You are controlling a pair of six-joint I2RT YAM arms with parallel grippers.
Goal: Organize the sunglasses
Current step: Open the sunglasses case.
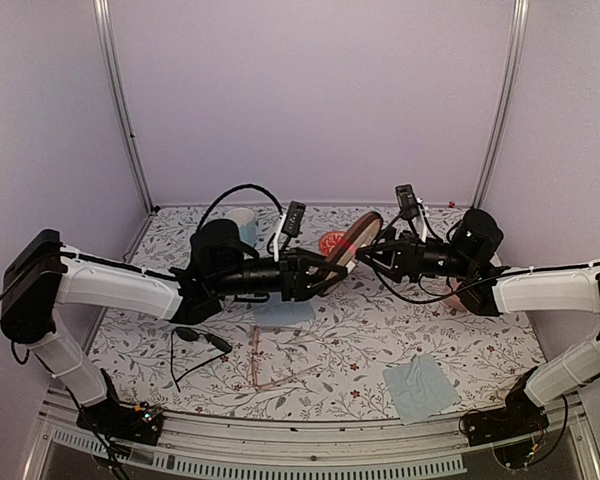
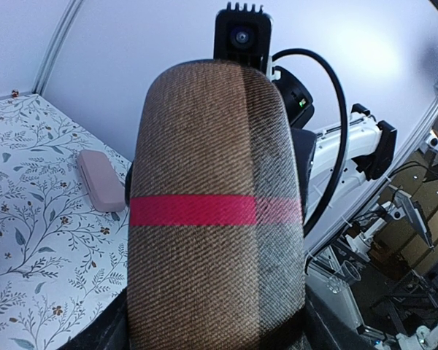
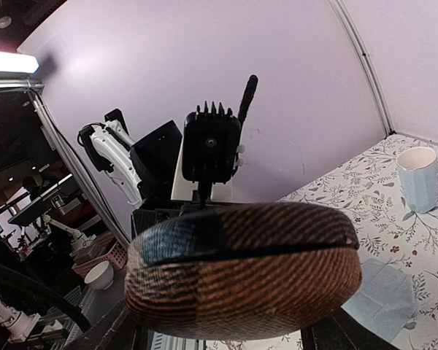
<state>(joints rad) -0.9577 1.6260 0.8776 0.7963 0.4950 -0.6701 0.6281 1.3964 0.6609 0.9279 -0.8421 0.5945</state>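
While arms meet midair, left fingers (image 1: 318, 265) clamp brown case (image 2: 212, 219), right fingers' (image 1: 373, 252) grip unclear

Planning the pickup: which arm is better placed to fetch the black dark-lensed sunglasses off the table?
Left, probably: the black dark-lensed sunglasses lie near the left gripper, farther from the right gripper. The left clamps the brown red-banded fabric case, so it must let go.

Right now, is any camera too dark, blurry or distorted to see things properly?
Top external: even, soft light, but the pinkish glasses nearly vanish against the floral table. Left wrist: the brown case fills the frame, weave sharp, right side shaded, wall rail bent by the lens. Right wrist: case dim underneath, lamp glare top left.
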